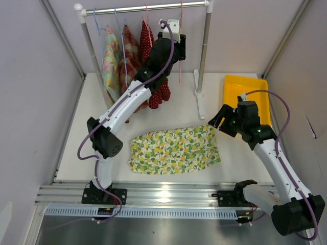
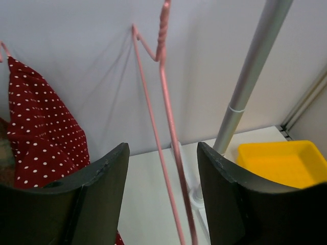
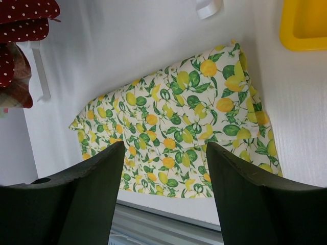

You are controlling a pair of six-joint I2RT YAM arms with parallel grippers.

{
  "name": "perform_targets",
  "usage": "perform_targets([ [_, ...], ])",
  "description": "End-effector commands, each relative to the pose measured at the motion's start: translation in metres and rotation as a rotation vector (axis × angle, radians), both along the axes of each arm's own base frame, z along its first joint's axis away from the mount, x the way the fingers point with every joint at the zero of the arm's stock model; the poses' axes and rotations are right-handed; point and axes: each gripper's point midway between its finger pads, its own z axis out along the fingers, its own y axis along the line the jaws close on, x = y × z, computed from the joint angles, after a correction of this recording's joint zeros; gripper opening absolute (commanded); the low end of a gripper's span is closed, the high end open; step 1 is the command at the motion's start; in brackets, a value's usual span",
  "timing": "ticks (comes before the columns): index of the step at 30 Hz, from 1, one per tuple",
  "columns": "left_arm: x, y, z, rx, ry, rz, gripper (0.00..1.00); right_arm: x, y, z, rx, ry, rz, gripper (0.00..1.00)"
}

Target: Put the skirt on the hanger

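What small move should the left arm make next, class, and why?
Probably close the left jaws on the empty pink hanger. They stand open with its wire running between them. The lemon-print skirt lies flat, untouched, below the open right jaws, so the hanger likely comes down first.

Yellow tray [image 1: 250,86] back right; polka-dot cloth [image 1: 146,43], plaid cloth [image 1: 130,51], floral cloth [image 1: 111,61] on rack [image 1: 205,46].

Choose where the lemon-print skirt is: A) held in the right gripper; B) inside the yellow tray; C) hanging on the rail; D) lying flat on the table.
D: the lemon-print skirt lies spread flat on the table, clear of the yellow tray and the rail.
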Motion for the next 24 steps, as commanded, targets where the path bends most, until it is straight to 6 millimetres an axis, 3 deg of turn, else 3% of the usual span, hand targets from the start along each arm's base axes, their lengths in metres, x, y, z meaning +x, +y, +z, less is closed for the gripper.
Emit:
perform_targets([
  [1, -0.007, 0.013, 0.041, -0.040, -0.082, 0.054, 0.58, 0.003, 0.003, 0.011, -0.004, -0.037, 0.028, 0.71],
  [10, -0.005, 0.010, 0.031, 0.004, -0.069, 0.043, 0.35, 0.004, 0.005, 0.012, 0.003, -0.044, 0.040, 0.70],
  [24, 0.002, -0.001, 0.018, 0.022, -0.059, -0.001, 0.34, 0.004, 0.004, 0.015, 0.000, -0.056, 0.054, 0.70],
])
